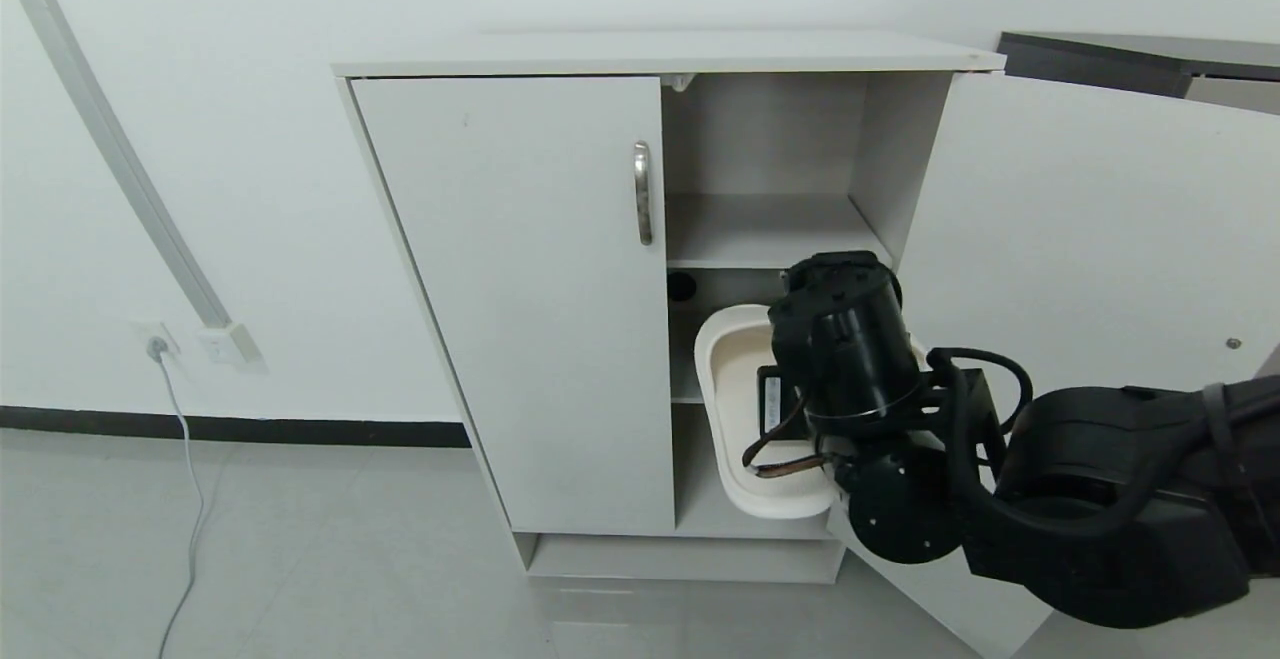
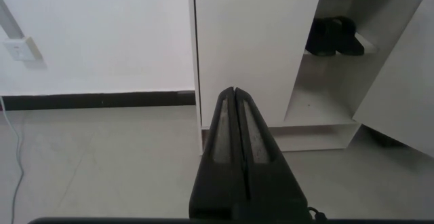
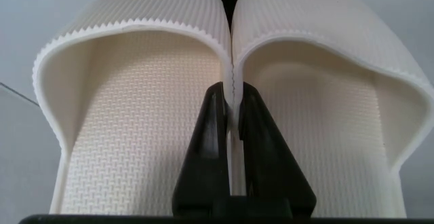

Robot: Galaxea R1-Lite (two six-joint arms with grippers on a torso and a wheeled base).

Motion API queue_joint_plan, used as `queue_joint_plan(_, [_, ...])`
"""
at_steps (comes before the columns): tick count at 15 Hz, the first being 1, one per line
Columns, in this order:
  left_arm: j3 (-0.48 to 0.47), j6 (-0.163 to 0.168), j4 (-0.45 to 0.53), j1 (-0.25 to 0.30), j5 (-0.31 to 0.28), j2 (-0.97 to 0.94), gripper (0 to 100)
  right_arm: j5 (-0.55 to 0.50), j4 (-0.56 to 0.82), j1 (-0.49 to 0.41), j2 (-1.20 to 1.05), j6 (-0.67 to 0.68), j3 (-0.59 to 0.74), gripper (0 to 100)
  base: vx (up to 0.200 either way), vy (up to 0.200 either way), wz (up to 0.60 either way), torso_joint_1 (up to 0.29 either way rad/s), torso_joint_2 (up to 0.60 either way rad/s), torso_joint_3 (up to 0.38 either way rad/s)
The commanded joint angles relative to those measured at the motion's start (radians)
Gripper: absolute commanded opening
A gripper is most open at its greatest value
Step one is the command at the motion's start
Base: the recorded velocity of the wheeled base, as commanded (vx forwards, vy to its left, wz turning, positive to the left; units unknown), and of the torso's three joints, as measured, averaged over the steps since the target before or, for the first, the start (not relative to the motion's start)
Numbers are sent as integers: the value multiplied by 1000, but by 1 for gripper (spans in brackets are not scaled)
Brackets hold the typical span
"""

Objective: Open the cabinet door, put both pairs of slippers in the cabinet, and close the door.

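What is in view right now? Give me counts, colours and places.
white two-door cabinet: one, white, against the wall; left door closed, right door open.
metal bar handle: one, silver, on the closed door.
cream textured foam slippers: one pair, cream, at the cabinet opening.
black slippers: one pair, black, on a shelf inside the cabinet.
wall socket: one, white, low on the wall left of the cabinet.
left gripper: black, shut, empty, above the floor.
right gripper: black, shut on the cream slippers' inner edges.
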Motion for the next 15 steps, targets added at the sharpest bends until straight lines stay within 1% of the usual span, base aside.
queue_joint_plan(1, [0,-2,0,0,0,1,0,-1,-27,3,-34,-37,-21,0,0,0,0,0,0,0])
queue_joint_plan(5, [0,-3,0,0,-3,1,0,-3,-117,-5,-35,-85,2,0,0,0,0,0,0,0])
queue_joint_plan(12, [0,-3,0,0,-3,0,0,-3,-125,-5,-31,-87,4,0,0,0,0,0,0,0])
queue_joint_plan(15, [0,-2,0,0,0,1,0,-3,-126,-5,-28,-87,1,0,200,0,0,-4,4,1])
